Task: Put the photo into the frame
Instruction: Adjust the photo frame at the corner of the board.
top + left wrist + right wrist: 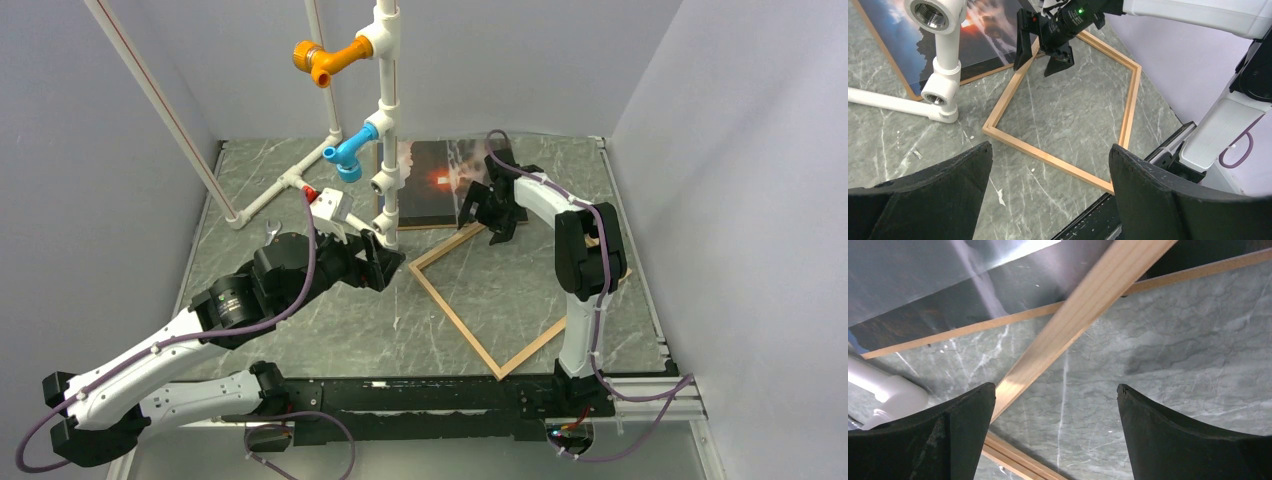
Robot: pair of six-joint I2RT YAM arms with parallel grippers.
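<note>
Four thin strips of pale natural wood make the frame (455,322), an open rectangle on the grey marbled tabletop (330,330); it sits diamond-wise, one corner toward the arm bases, far corner reaching the photo (432,185); glossy, dark, orange-red glow, lying farther back; right gripper (496,232) over that corner, jaws wide, empty; left gripper (385,262) also open and empty, but held high by the white pipe stand.

The glossy, orange-glowing photo (430,190) is laid flat; the light-wood frame (455,323) is set askew beside it, one corner seemingly overlapping it.
</note>
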